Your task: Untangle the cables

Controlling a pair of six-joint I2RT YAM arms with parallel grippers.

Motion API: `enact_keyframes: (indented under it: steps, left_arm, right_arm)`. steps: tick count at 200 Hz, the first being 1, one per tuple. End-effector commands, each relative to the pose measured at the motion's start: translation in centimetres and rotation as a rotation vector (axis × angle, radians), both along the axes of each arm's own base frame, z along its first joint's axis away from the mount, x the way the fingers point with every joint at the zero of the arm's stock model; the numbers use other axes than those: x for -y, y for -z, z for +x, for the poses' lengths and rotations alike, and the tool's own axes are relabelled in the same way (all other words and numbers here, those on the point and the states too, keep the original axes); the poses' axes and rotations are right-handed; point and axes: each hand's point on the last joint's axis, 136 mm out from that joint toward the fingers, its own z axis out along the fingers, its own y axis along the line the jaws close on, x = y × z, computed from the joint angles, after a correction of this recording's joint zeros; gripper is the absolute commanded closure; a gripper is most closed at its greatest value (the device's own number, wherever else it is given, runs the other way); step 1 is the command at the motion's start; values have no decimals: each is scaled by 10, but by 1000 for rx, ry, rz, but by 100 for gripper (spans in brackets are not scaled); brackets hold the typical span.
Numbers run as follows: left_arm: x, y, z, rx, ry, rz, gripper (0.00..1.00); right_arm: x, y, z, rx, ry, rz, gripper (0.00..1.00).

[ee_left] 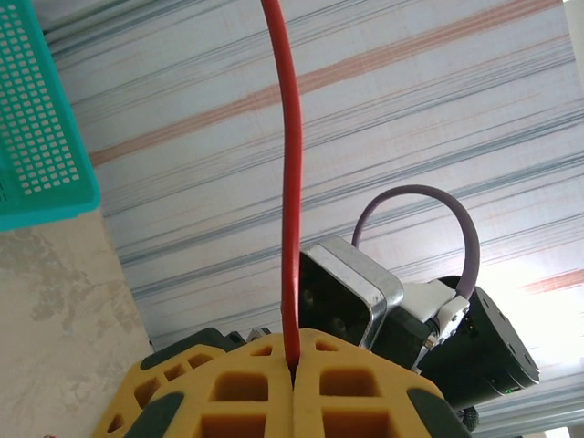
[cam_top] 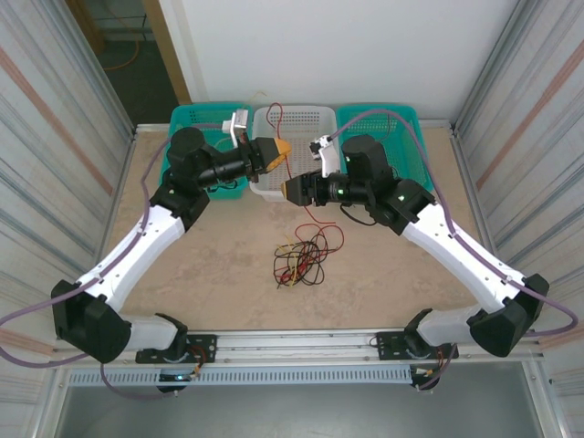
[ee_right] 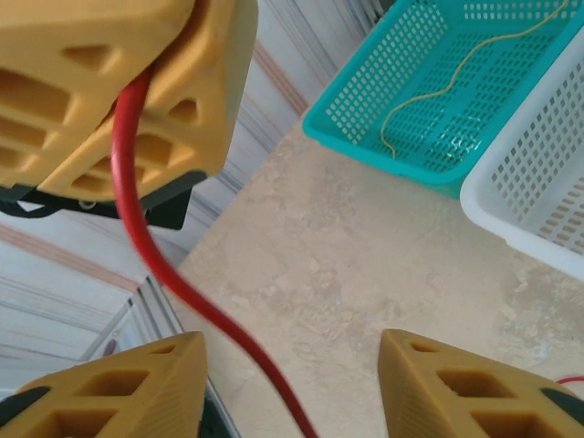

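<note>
3 baskets at far table edge: white basket (cam_top: 294, 113), left teal basket (cam_top: 195, 115), right teal basket (cam_top: 401, 117) flanking it. Open table in front of white basket, cable tangle (cam_top: 305, 255) there. Left gripper (cam_top: 285, 146) over white basket, pinching 1 red cable (ee_left: 290, 182). Right gripper (cam_top: 287, 191) just in front, fingers spread, red cable between.

L teal basket (cam_top: 192, 114), white basket (cam_top: 310, 117), R teal basket (cam_top: 397, 146) at table (cam_top: 228, 283) rear.

– How do the arms look?
– The left arm (cam_top: 146, 233) and the right arm (cam_top: 456, 251) have white long parts and black round joints. A purple-grey cable (ee_left: 415, 189) goes along each.
– And the tools?
– The left tool (cam_top: 288, 146) and right tool (cam_top: 287, 190) have yellow fingers (ee_left: 338, 383) with square hollows.
</note>
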Motion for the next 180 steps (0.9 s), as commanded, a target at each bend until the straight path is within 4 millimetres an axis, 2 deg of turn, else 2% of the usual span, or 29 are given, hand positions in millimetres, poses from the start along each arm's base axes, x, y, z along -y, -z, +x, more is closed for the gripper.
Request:
enact_keyframes:
  steps: [1,29,52,57,64,82,100,119,134,159,180]
  left_arm:
    - [-2,-6,-5,13,32,-33,100]
    - [-8,0,0,7,10,-24,100]
    - [-16,9,8,-4,-31,-1,100]
    - [-17,11,8,4,-38,9,100]
    - [-18,14,8,12,-45,27,92]
    - [-24,28,8,55,-93,126,56]
    - [-46,58,9,83,-220,356,40]
    - [-74,96,4,72,-323,566,42]
    - [-86,124,-7,44,-323,659,45]
    - [-87,163,-33,-20,-242,699,52]
    - [-83,193,-58,-36,-182,769,51]
  right_arm:
    - [-6,-25,3,77,-9,38,62]
    - [-5,-26,3,83,-3,35,78]
    - [-2,-31,2,95,6,32,99]
    - [-1,-32,2,98,14,30,100]
    - [2,-33,3,102,28,26,100]
    - [15,-38,8,134,92,-16,100]
    - [41,-38,24,159,206,-101,100]
    - [79,-38,50,135,342,-171,100]
    - [110,-36,72,96,442,-204,100]
    - [149,-29,106,41,550,-218,100]
    - [175,-16,137,-3,627,-247,100]
